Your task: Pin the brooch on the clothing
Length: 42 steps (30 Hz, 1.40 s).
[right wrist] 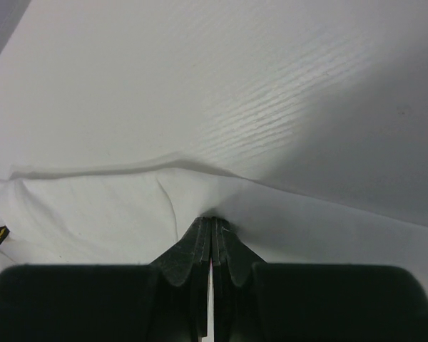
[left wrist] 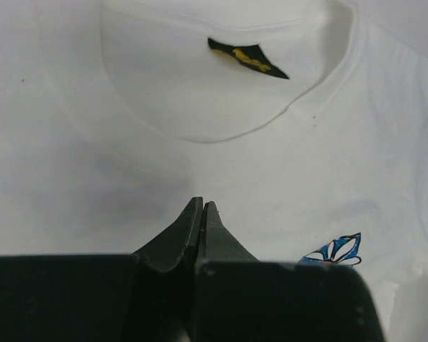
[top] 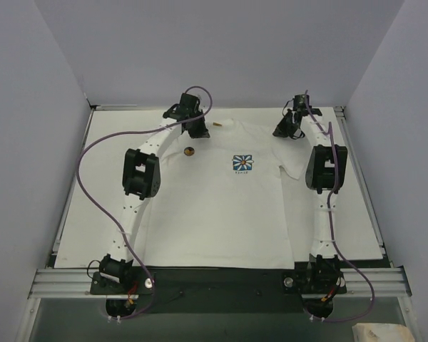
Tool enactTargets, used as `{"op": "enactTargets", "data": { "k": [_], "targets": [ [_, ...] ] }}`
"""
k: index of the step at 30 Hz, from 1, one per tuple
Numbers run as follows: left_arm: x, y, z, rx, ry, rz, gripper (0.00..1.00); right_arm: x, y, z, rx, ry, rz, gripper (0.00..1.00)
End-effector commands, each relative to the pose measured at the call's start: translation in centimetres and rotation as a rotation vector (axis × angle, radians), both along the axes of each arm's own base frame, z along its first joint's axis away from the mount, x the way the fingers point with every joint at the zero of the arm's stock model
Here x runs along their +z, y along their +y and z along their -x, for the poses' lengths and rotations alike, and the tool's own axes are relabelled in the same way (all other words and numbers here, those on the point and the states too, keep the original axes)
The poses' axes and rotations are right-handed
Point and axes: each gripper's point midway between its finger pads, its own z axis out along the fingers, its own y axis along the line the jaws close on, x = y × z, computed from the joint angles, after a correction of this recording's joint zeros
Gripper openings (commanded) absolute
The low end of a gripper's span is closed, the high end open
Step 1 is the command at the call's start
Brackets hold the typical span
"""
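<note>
As I am watching from overhead, the brooch (top: 189,150) is lying on the T-shirt (top: 221,214), just beside the left gripper (top: 197,130). On the left wrist, its fingers (left wrist: 189,228) are sitting pressed together, gripping nothing. On the right wrist, the right gripper (right wrist: 212,219) is pinching the T-shirt's edge.

Soft even light; jaws blurred, faintly shadowing the clothing (left wrist: 321,164).

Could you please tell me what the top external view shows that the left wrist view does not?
Only the top external view shows the brooch, left of the daisy print, and the T-shirt down to its hem. Only the left wrist view shows the jaws of the left gripper pressed together and the yellow lettering on the neck label. Both show the collar and the print.
</note>
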Motion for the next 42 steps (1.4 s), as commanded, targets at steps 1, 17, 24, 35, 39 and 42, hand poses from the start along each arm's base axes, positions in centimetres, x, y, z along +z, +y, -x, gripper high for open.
{"op": "enactTargets", "data": {
  "k": [1, 17, 24, 35, 39, 42],
  "targets": [
    [-0.9, 0.7, 0.0, 0.010, 0.037, 0.011, 0.00, 0.8, 0.6, -1.1, -0.025, -0.002, -0.062, 0.00],
    [-5.1, 6.6, -2.1, 0.221, 0.119, 0.091, 0.00, 6.9, 1.6, -4.6, 0.058, -0.230, -0.113, 0.00],
    [-1.6, 5.5, -2.5, 0.150, 0.040, 0.151, 0.00, 12.8, 5.4, -0.1, 0.294, -0.288, -0.073, 0.02],
    [9.7, 7.7, 1.1, 0.109, -0.194, 0.170, 0.16, 9.7, 10.8, 12.6, 0.482, -0.112, 0.095, 0.01],
    [10.6, 10.4, 3.7, 0.150, -0.216, 0.114, 0.32, 7.1, 13.2, 17.4, 0.544, -0.021, 0.125, 0.01],
    [9.9, 12.7, 5.9, 0.193, -0.214, 0.006, 0.51, 4.8, 14.5, 21.6, 0.594, 0.057, 0.150, 0.00]
  ]
}}
